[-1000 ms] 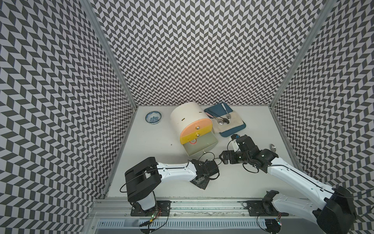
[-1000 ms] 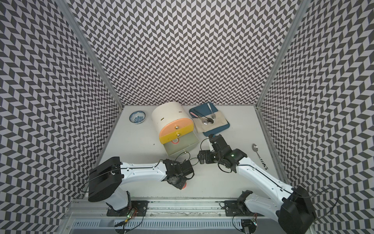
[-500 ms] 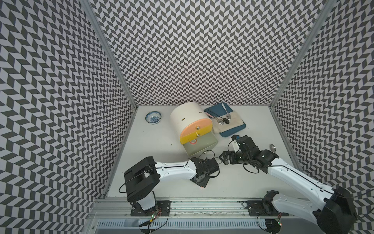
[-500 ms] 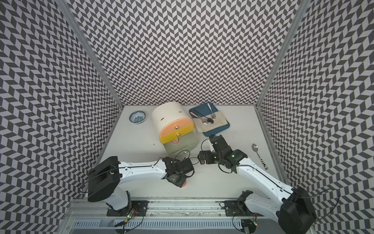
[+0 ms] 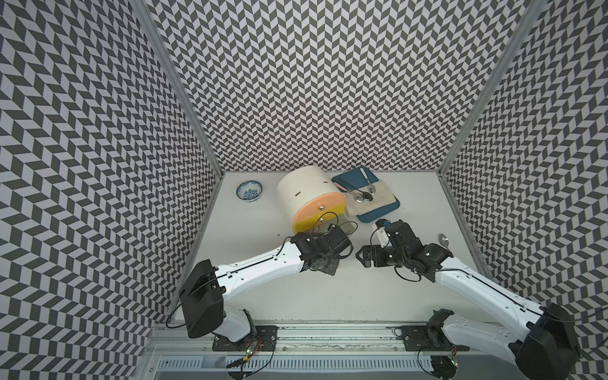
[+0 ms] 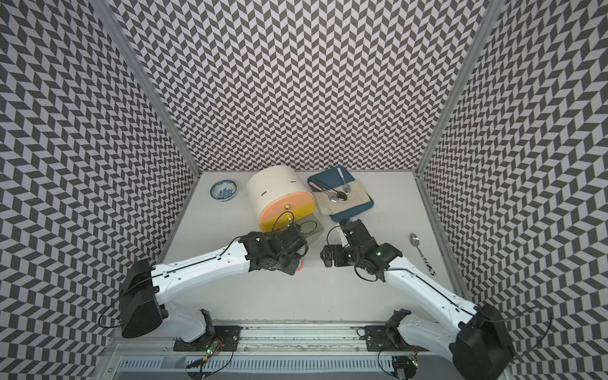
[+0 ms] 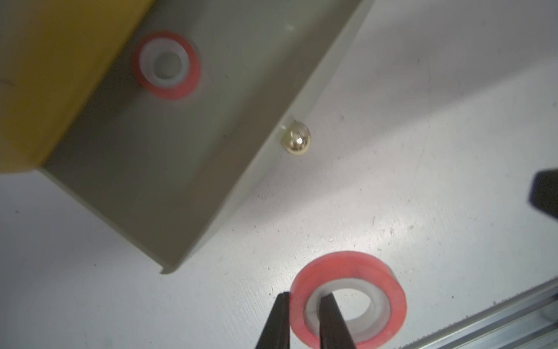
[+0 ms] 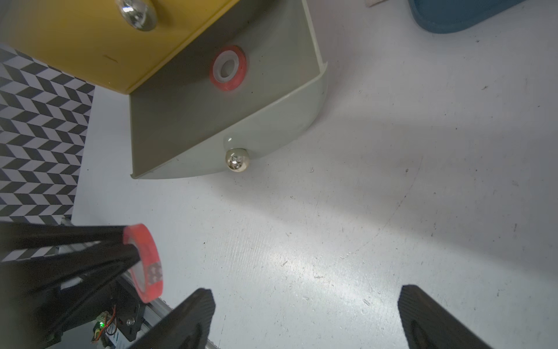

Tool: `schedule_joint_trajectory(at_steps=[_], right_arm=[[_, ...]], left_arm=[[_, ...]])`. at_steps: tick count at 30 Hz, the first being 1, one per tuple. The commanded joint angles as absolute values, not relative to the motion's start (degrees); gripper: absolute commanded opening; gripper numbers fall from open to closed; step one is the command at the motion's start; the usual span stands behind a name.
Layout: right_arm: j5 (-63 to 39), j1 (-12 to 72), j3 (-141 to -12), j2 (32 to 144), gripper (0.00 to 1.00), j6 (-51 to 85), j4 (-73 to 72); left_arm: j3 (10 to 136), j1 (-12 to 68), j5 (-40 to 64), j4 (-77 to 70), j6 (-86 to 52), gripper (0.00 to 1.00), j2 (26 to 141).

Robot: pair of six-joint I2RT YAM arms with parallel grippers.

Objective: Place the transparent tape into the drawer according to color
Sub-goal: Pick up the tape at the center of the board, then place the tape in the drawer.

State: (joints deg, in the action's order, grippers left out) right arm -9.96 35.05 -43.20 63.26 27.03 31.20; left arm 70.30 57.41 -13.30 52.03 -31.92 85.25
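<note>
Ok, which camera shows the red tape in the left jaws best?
Left wrist view: the red tape sits close, one jaw through its core, one outside. Right wrist shows it edge-on; a top view only a red sliver.

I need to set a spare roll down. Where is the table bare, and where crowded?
Bare: the strip between the white left arm, the right arm and the metal front rail; the stretch from the blue-patterned bowl to the left arm. Crowded: before the open grey drawer, around both arms' jaws.
</note>
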Motion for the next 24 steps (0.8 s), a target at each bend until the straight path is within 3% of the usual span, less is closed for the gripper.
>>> schedule_joint_trajectory(at_steps=[1,9,24], right_arm=[[-10.1,34.7,-42.7,61.9,0.99,27.7,28.7],[-10.5,34.6,-42.6,61.4,0.99,28.5,28.3],[-12.5,34.6,-41.9,61.9,0.99,29.2,26.4]], left_arm=[[74.2,54.9,-18.3,54.1,-29.1,0.00,83.8],[78.0,50.7,-25.1,49.9,-27.0,0.00,85.9],[67.5,49.9,-32.3,42.3,-27.5,0.00,88.9]])
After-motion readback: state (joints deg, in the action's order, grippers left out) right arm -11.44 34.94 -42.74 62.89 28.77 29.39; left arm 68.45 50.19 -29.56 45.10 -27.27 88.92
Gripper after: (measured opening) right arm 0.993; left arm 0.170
